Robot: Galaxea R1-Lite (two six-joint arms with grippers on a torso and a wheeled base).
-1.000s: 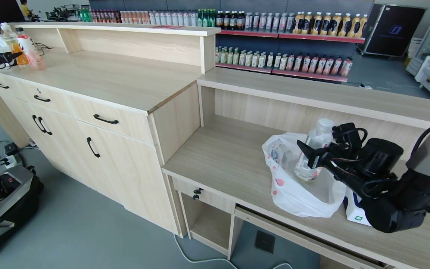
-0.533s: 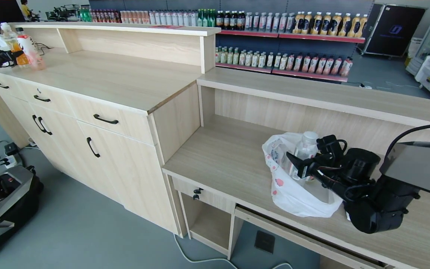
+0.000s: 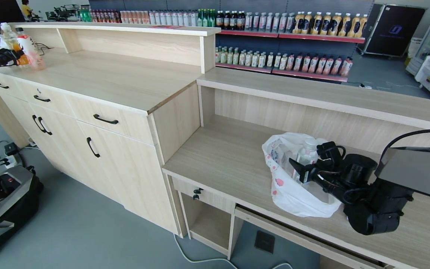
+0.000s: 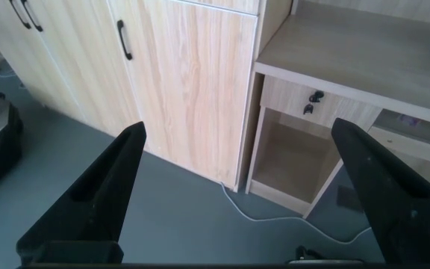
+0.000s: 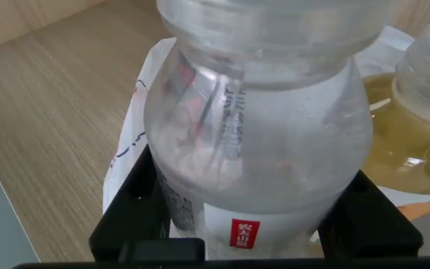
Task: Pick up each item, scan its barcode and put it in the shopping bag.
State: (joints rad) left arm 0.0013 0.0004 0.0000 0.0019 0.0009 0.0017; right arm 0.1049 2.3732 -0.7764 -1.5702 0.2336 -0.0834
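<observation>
While inside shopping bag (image 3: 293, 198), bottle (image 3: 307, 150) upright, cap up, in pinch of right claw (image 3: 311, 160).

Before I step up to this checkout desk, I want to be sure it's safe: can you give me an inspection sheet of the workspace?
Surface: light wooden desk, lower than the long counter on its left.
Job's things: clear bottle upright in the mouth of the white shopping bag; a yellowish drink bottle already inside; two bottles on the counter's far end.
Clutter: nothing seen.
Grippers: right gripper shut on the clear bottle; left gripper open, in front of the counter.
Cables: white cable on the floor under the desk; power strip by the counter.
Surroundings: shelves of drinks behind.
</observation>
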